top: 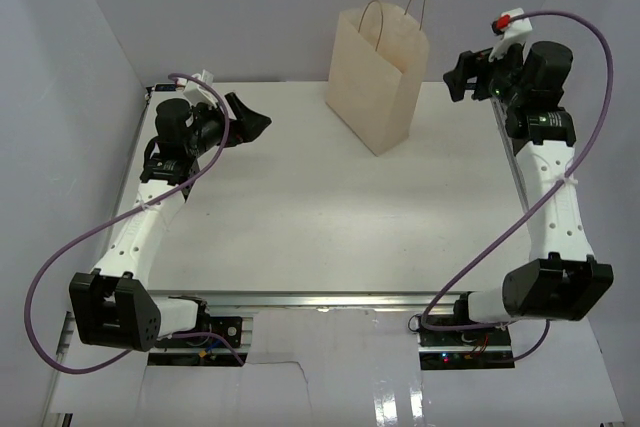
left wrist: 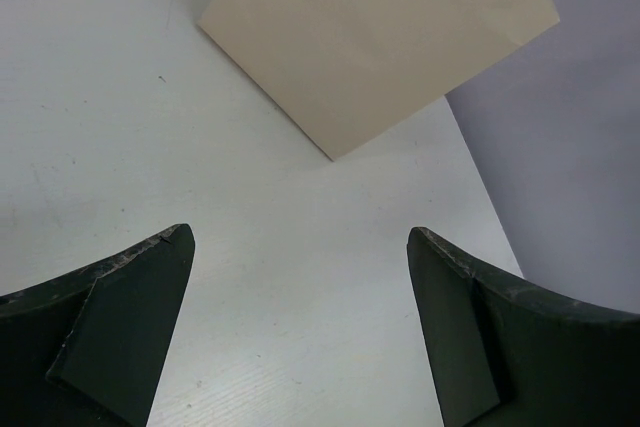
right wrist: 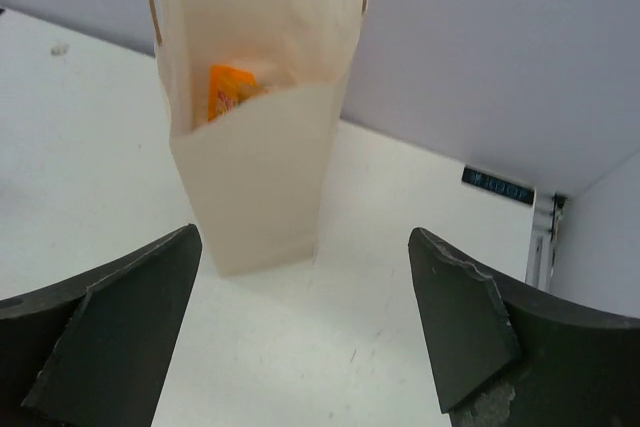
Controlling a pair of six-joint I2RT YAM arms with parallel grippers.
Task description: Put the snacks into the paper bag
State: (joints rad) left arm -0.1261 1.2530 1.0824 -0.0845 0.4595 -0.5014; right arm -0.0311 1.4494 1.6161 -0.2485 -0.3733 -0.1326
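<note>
Upright: tall cream paper bag (right wrist: pixel 255 177) with orange shiny packet (right wrist: pixel 232 90) inside. Stands ahead of right gripper (right wrist: pixel 302 277) and left gripper (left wrist: pixel 300 267), untouched; both spread wide, holding nothing.

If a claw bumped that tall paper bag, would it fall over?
Probably tips easily: the paper bag stands tall on a narrow base. Its thin walls likely crumple rather than resist. The orange packet inside seems too light to anchor it.

White arms (top: pixel 140 232), blk claws (top: pixel 252 119), purple cables (top: pixel 27 299)
</note>
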